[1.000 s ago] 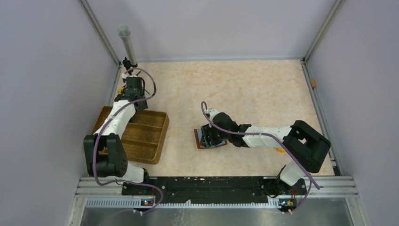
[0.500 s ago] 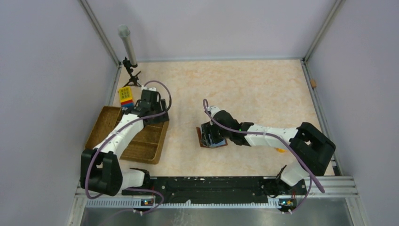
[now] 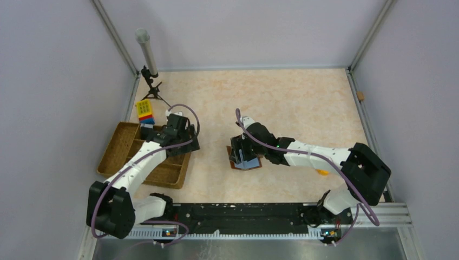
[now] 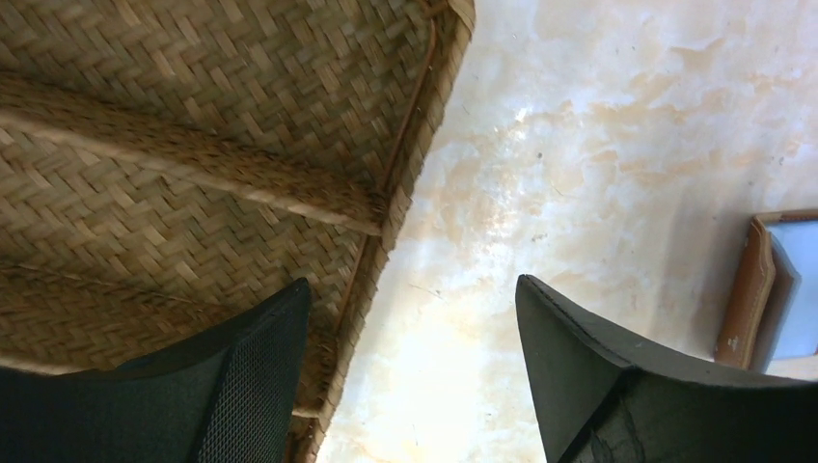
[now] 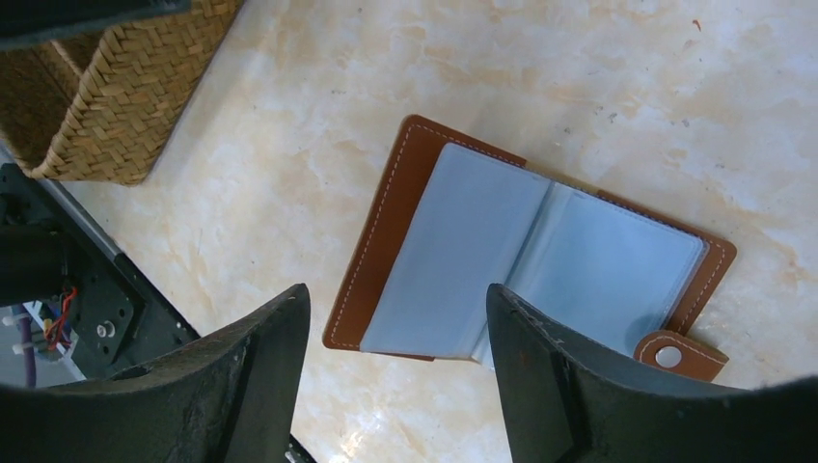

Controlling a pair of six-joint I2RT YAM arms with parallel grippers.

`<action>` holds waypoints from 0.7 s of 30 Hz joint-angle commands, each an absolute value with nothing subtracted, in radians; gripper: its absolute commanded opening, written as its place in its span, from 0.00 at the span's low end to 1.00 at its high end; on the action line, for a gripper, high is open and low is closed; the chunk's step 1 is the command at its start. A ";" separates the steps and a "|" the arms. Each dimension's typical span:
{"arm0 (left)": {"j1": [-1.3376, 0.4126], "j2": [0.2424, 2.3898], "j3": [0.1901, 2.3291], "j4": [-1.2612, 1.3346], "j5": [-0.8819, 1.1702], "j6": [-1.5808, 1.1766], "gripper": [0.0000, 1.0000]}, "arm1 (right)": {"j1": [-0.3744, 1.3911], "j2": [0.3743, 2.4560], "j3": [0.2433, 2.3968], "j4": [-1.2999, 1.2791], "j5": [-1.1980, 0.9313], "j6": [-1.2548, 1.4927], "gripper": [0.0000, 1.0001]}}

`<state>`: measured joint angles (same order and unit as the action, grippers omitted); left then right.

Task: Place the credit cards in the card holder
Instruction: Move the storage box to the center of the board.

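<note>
Two glossy bluish-grey panels (image 5: 463,251) are lying side by side inside the card holder (image 5: 386,241), which is lying spread open and flat on the surface (image 3: 281,103). Whether these panels are cards or clear sleeves is not showing. Only the right wrist view is giving this detail: tan-brown leather with pale stitching along the edge is framing the panels, and a small strap with a metal snap (image 5: 675,355) is sticking out at one corner of the card holder. The overhead view is reducing all this to a small brown and blue patch half hidden under the arm.

The right gripper (image 5: 397,309) is hovering directly above the card holder, its fingers standing wide apart and holding nothing.

The left wrist view is catching just one brown edge of the card holder and a sliver of blue at its right border. The left gripper (image 4: 413,289) is hanging well to the left of the card holder, its fingers also spread wide and empty, over the rim of a woven tray (image 4: 405,183) that is facing the card holder.

Only the overhead view is showing what is lying beyond the tray, farther from the card holder: a yellow-and-blue block (image 3: 144,111), a small black stand (image 3: 152,88) and a grey tube (image 3: 146,51).
</note>
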<state>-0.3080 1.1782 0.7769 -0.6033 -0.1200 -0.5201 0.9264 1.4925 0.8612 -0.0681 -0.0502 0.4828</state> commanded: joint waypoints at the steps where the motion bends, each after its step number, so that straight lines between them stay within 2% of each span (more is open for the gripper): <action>1: -0.345 1.152 0.764 -0.631 -0.089 -0.594 0.78 | 0.920 1.483 0.926 -0.083 -0.040 0.491 0.67; 8: -0.415 1.186 0.743 -0.626 -0.054 -0.646 0.79 | 0.919 1.434 0.954 -0.182 0.088 0.457 0.70; 14: -0.450 1.211 0.773 -0.479 0.036 -0.707 0.79 | 0.918 1.390 0.940 -0.213 0.160 0.461 0.70; 21: -0.457 1.342 0.861 -0.285 0.077 -0.775 0.80 | 0.915 1.378 0.885 -0.175 0.148 0.509 0.70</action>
<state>-0.4492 1.2881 0.7856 -0.4824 0.0219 -0.7071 0.9260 1.4151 0.9031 -0.2077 0.1333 0.4805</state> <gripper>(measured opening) 0.794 0.697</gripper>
